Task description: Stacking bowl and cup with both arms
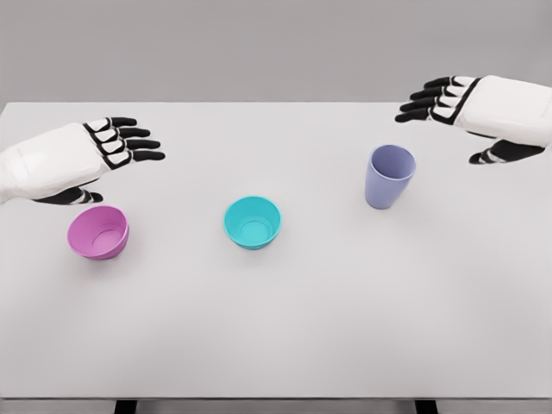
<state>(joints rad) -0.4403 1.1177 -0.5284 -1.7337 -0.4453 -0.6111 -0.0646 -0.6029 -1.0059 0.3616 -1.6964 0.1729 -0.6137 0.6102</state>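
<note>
On white table [276,345], pink bowl [98,232], teal bowl [253,222], lavender cup [389,176]

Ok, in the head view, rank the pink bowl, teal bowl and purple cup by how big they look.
1. purple cup, tallest of the three.
2. pink bowl and teal bowl look about alike, so I won't rank them against each other.
The cup stands farther back, so it may really be bigger than it looks.
</note>
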